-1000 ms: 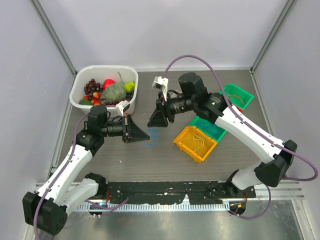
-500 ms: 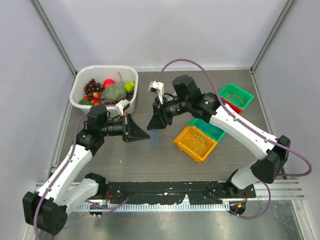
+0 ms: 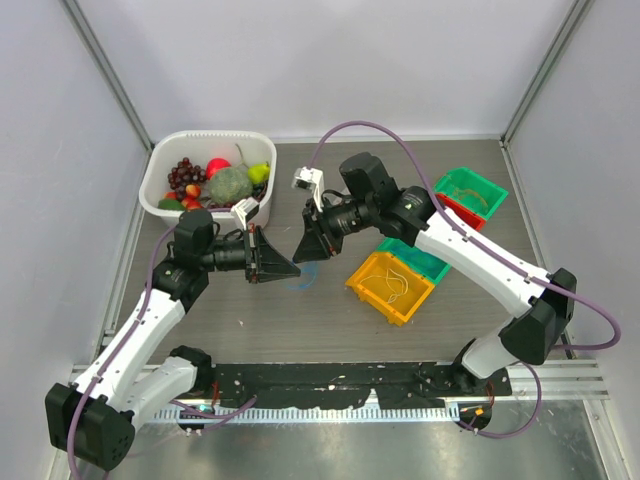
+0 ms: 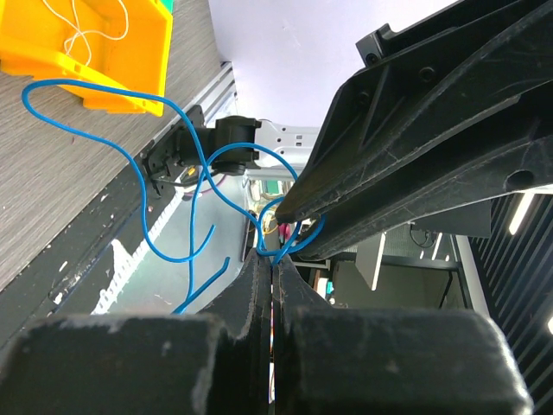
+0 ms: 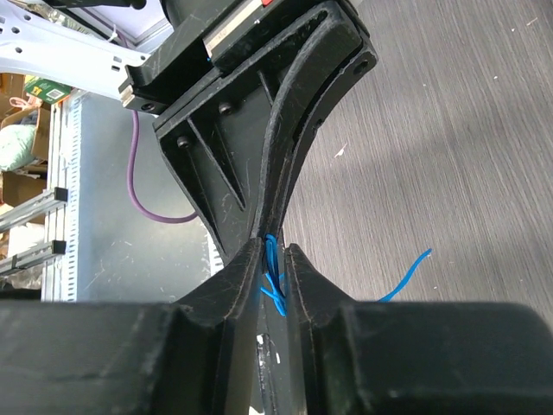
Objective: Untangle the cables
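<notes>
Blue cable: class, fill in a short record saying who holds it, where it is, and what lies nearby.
Cable: blue cable, thin, looped and tangled
Left fingers: shut on the cable
Right fingers: one on either side of the same tangle, narrow gap; grip unclear
Place: over the table, between the fruit bowl and the yellow bin
Rest of cable: loose loops hanging free
Yellow bin: holds a white cable

White fruit tub (image 3: 208,134), yellow bin (image 3: 371,294)
</notes>
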You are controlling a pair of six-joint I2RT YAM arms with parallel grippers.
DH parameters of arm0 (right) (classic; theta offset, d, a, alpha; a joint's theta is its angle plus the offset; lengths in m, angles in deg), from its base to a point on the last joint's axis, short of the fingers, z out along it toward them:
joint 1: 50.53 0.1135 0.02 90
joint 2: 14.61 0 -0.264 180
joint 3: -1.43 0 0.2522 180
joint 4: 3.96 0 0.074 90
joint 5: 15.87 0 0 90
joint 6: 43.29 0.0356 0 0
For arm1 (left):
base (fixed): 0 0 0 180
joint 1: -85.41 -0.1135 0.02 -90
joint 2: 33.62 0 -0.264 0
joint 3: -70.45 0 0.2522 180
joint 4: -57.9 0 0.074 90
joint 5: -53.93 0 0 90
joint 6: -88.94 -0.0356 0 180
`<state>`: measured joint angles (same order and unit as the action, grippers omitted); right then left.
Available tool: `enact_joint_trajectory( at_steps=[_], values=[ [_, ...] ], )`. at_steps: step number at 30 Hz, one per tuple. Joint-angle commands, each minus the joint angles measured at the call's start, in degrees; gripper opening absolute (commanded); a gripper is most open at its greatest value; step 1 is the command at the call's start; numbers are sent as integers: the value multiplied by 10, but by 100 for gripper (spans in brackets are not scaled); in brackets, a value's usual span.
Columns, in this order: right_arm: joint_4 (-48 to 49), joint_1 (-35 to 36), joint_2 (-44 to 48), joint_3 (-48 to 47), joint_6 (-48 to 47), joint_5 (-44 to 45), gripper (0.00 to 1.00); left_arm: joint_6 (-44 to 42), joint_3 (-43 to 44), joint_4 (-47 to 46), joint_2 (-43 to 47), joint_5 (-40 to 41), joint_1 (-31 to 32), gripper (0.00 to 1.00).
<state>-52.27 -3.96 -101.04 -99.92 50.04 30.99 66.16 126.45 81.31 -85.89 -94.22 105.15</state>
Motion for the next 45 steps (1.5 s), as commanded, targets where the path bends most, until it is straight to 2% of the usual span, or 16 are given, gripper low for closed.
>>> enact_joint_trajectory(
  at_steps=[1,8,19,22,24,26,30,32,34,35,38,40,43,45],
  values=[
    [11,6,-3,-26,-3,2,20,5,5,-25,6,-17,-2,0],
    [25,6,1,-23,17,9,15,4,-3,-24,10,-19,-2,0],
    [34,5,7,-21,32,8,22,3,-8,-24,11,-25,-2,0],
    [29,5,3,-19,28,3,18,4,-7,-24,12,-27,-2,0],
    [28,5,3,-17,28,2,8,4,-8,-24,13,-28,-2,0],
    [22,7,2,-19,24,1,4,5,-8,-26,15,-28,-2,0],
    [11,6,6,-15,14,12,8,15,-13,-40,16,-31,-2,0],
    [10,6,7,-14,15,15,1,17,-14,-40,17,-32,-1,0],
    [18,7,13,-9,27,45,1,14,-17,-39,21,-28,-2,0],
    [42,6,27,4,34,89,1,12,-20,-36,26,-19,-3,0],
    [144,-10,92,69,132,148,1,-4,-29,-4,42,7,-4,0],
    [212,-18,147,124,186,215,1,-20,-33,19,59,33,-7,0],
    [292,-25,213,218,291,360,1,-56,-24,69,95,93,-15,0],
    [326,-28,246,265,352,398,1,-95,-4,120,112,140,-20,0]
  ],
)
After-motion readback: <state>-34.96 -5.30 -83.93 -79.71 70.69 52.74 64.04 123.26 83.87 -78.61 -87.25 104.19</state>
